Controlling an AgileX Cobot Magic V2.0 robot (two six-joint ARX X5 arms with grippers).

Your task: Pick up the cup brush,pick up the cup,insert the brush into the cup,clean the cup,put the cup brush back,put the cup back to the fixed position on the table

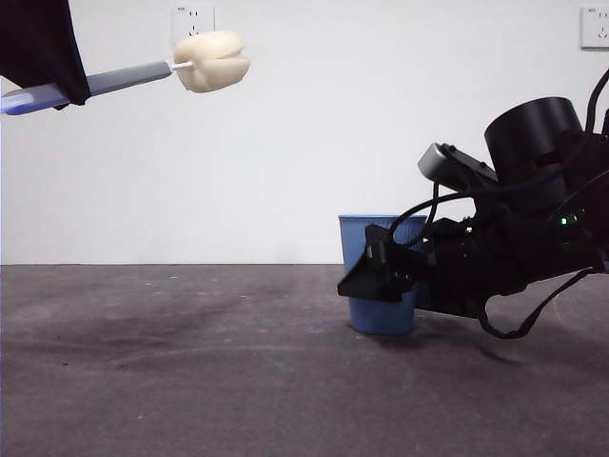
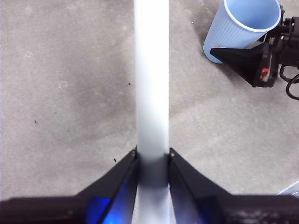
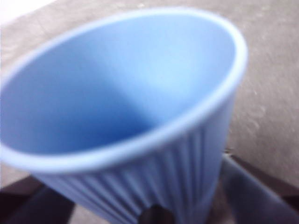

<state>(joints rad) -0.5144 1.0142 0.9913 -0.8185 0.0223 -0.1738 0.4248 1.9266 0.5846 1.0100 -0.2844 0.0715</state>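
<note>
Two jaws of the right end effector (image 1: pixel 381 271) flank the cup (image 1: pixel 366 276), which stands on the table (image 1: pixel 190 381); squeeze mid-wall and lift straight. The left end effector (image 2: pixel 152 158) pinches the brush (image 1: pixel 211 60) high above, well clear of the cup.

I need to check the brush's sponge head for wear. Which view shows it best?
The front view: the cup brush hangs high in the air, its cream head fully visible. The left wrist view shows only its handle in the left gripper; the right wrist view shows none of it.
</note>
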